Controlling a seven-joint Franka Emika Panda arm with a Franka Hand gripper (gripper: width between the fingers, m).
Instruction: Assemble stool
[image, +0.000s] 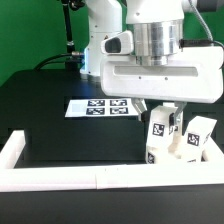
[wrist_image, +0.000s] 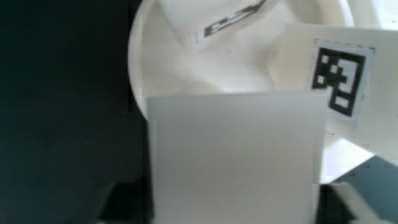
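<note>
Gripping a white leg (wrist_image: 235, 150) w/ claw (image: 163, 128), near rail (image: 60, 178).

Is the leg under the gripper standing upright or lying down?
Upright, it seems. In the exterior view the leg stands on end beside the other legs; the wrist view shows its top end between the fingers.

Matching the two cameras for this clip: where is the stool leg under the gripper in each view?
Exterior view: the leg stands at lower right, under the gripper.
Wrist view: the leg fills the lower middle, close up.
Shared landmark: the black-and-white tag on a neighbouring leg.
</note>
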